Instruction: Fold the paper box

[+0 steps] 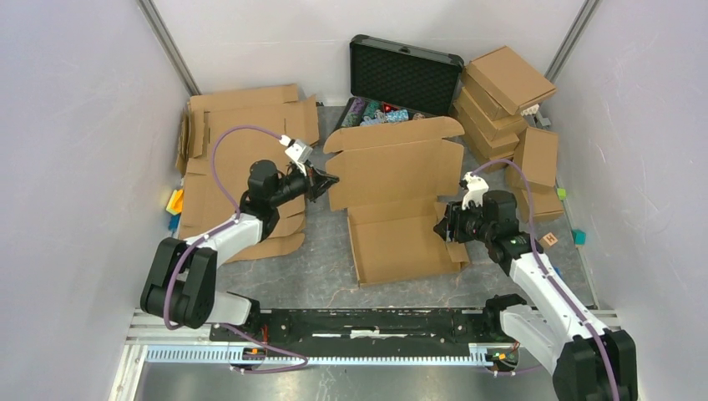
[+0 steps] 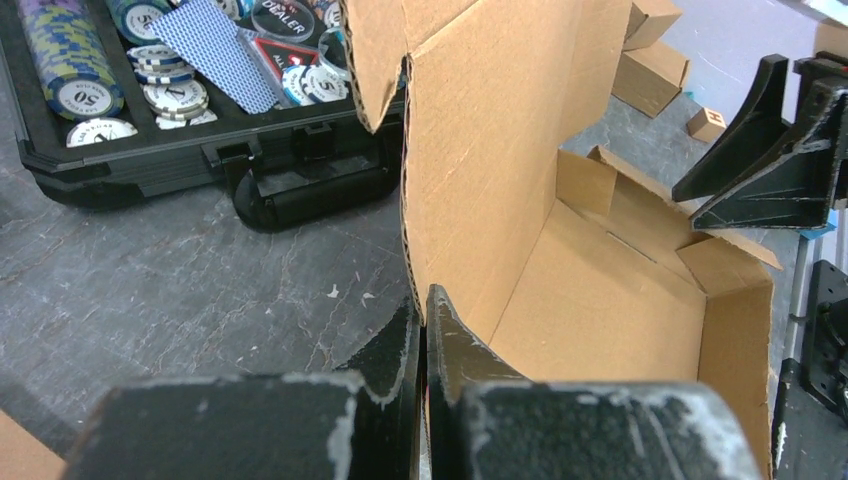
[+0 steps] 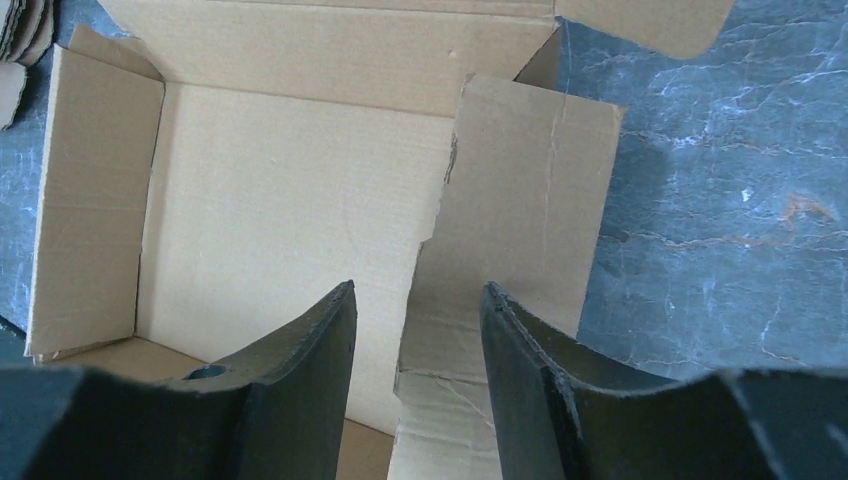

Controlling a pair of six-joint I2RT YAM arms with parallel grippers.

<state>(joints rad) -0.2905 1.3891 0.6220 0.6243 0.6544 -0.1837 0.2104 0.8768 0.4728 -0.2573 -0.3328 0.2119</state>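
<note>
Two hands are at the paper box. The box sits in the middle of the table, between your two arms. Its floor lies flat on the table. Its big lid stands up at the back, just in front of the black case.

Your left hand is at the left edge of the lid. In the left wrist view its fingers are pressed tight together, and the thin edge of the cardboard runs down right into them. So this hand is closed and pinches the box.

Your right hand is at the right side of the box. In the right wrist view its fingers stand apart. The right side flap stands up between them. The flap is bent and a bit torn near the bottom. The right finger is just beside the flap, but you cannot tell if it touches. This hand holds nothing tight.

The left side flap stands up too.

The black case is open, with round chips inside. A pile of flat cardboard sheets lies on the left of the table. A stack of folded boxes stands at the back right.
</note>
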